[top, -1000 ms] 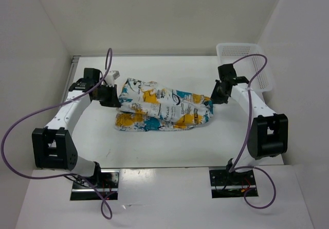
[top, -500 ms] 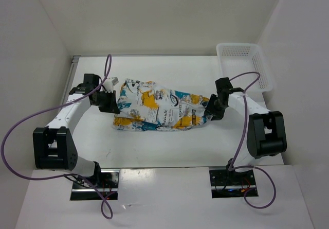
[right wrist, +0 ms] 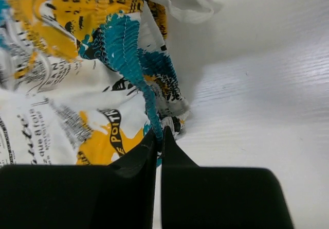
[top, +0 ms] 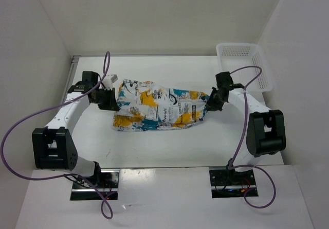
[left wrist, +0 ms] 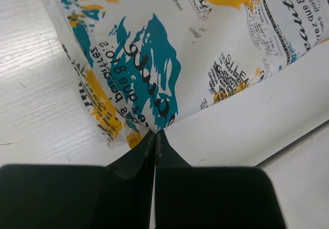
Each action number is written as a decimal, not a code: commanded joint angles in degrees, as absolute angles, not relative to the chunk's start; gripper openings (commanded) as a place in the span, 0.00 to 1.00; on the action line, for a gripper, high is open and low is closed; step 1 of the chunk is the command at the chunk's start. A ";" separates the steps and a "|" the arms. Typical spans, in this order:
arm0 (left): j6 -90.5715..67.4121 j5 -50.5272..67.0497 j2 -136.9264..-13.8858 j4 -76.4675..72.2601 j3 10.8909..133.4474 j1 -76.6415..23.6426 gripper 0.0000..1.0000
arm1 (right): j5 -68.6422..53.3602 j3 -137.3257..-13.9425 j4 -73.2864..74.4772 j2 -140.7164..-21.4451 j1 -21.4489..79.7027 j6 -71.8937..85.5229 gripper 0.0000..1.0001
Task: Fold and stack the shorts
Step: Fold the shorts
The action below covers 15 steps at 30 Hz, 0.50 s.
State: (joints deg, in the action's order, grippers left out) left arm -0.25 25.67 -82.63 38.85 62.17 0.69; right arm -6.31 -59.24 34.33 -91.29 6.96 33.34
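Operator: Shorts (top: 159, 111) location?

Observer: On the table (top: 154, 149), strung out between the 2 grippers. 1 end sits at each set of fingertips. Crumpled and partly folded over, one layer above another as far as I can tell.

Operator: Left gripper (top: 109, 99) state?

Observer: Fully closed, jaws pressed together, with a corner of the shorts pinched at the very tips. In the wrist view the cloth fans out ahead of the fingers. Bare table shows on both sides of the pinch.

Operator: Right gripper (top: 209, 101)?

Observer: Same. The jaws are closed tight on a gathered, ruffled teal edge of the shorts. The fabric bunches ahead of the tips and spreads to their left. There's bare table to their right, and a bit of plain white cloth further ahead.

Operator: Are the ends lifted or on the surface?

Observer: Cannot tell from the top view. The middle of the shorts rests on the table.

Operator: Anything else near the hands?

Observer: 1 white mesh basket (top: 241, 64), beyond the right gripper and off to its right, well apart from the shorts. I can't see inside it from here. A purple cable (top: 31, 121) loops off the left arm, well clear of the fabric.
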 commanded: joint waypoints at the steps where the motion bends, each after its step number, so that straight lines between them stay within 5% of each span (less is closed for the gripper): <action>1: 0.00 26.98 -81.39 39.98 65.92 1.67 0.00 | -3.43 -66.25 36.91 -86.14 6.59 31.91 0.00; 15: 0.00 26.20 -82.62 37.18 55.82 6.24 0.00 | -6.86 -57.93 36.47 -86.13 6.59 32.95 0.00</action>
